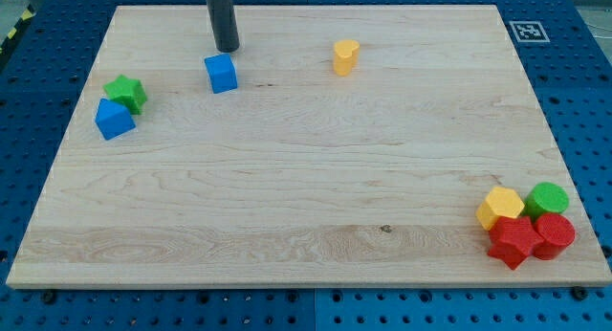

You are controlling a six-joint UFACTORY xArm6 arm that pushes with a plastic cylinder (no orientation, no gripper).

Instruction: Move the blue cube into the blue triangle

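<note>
In the camera view, my tip (226,49) stands near the worktop's (306,197) top edge, left of the middle, just above the blue cube (221,73) and almost touching it. There are no fingers on this arm, only the dark rod. The blue triangle (114,119) lies near the left edge, touching a green star (126,93). A yellow block (345,57) sits near the top edge, apart. In the bottom right corner a yellow block (499,207), a green cylinder (548,199), a red cylinder (555,233) and a red star (513,241) crowd together.
</note>
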